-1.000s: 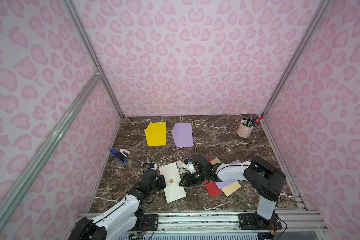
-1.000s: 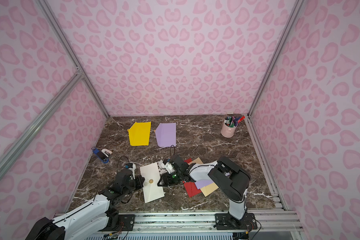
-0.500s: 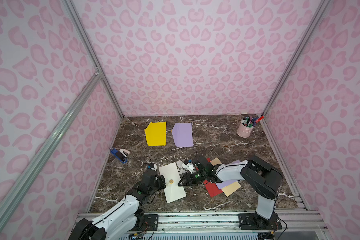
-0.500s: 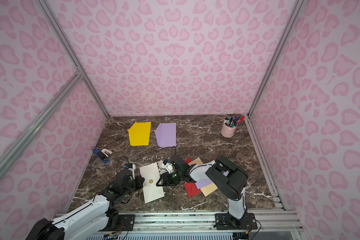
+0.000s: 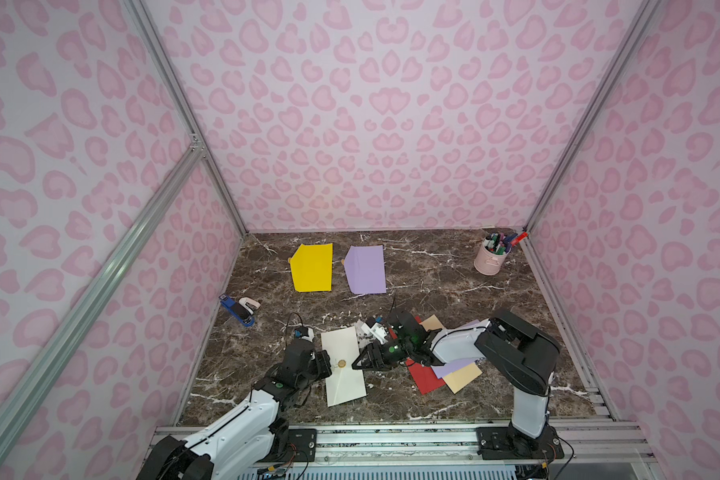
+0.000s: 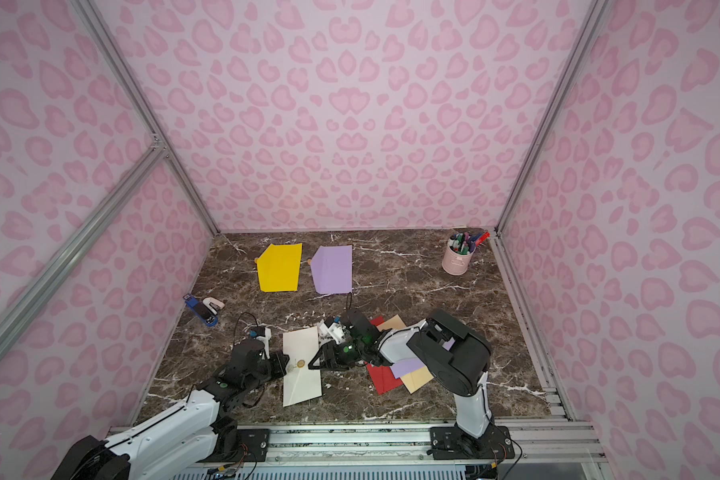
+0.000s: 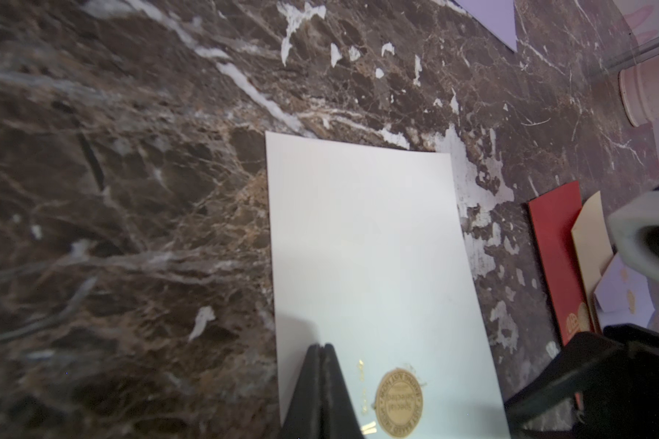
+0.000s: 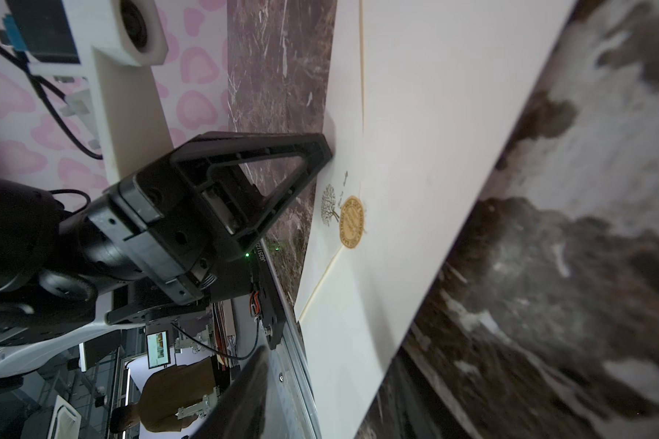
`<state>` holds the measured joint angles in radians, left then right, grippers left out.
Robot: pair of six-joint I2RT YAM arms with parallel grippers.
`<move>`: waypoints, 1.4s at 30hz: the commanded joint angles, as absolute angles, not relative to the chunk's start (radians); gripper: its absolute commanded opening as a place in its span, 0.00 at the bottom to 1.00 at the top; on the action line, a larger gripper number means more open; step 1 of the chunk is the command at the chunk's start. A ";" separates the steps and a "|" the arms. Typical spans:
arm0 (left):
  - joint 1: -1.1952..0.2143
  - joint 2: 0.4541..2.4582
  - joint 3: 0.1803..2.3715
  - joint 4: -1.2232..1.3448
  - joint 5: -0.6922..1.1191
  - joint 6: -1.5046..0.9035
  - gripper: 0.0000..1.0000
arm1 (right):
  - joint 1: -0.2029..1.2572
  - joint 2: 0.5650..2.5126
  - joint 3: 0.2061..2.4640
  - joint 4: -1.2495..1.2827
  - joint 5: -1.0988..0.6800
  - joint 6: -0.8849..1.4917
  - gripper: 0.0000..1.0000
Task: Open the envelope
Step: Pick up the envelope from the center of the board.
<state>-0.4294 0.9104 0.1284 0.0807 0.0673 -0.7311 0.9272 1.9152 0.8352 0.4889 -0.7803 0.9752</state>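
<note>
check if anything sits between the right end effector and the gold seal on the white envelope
Nothing visible does: the right end effector sits just beside the gold seal on the white envelope, only bare paper between; the left end effector is beyond the seal.

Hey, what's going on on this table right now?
Two robot arms are working on a white envelope lying flat on the marble table. The left gripper is shut, with its tips set on the envelope's edge beside the gold seal, seemingly pinning it down. The right gripper points at the seal from the opposite side. The seal sits over the flap, so the envelope is not yet open.
</note>
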 commanded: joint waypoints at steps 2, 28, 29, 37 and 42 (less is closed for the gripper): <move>-0.430 0.915 0.120 0.019 0.078 -0.735 0.04 | 0.925 1.929 0.850 0.562 -0.806 1.006 0.49; -0.431 0.919 0.106 0.047 0.094 -0.749 0.04 | 0.918 2.012 0.896 0.595 -0.817 1.034 0.30; -0.430 0.920 0.106 0.049 0.095 -0.749 0.04 | 0.918 2.014 0.900 0.595 -0.817 1.033 0.29; -0.430 0.918 0.109 0.049 0.097 -0.751 0.04 | 0.919 2.029 0.919 0.569 -0.816 1.019 0.14; -0.431 0.899 0.116 0.045 0.093 -0.752 0.04 | 0.918 2.033 0.921 0.559 -0.815 1.013 0.03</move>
<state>-0.4301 0.9047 0.1131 0.1215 0.0784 -0.7536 0.9165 2.0315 0.9138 0.5476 -0.8082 1.0271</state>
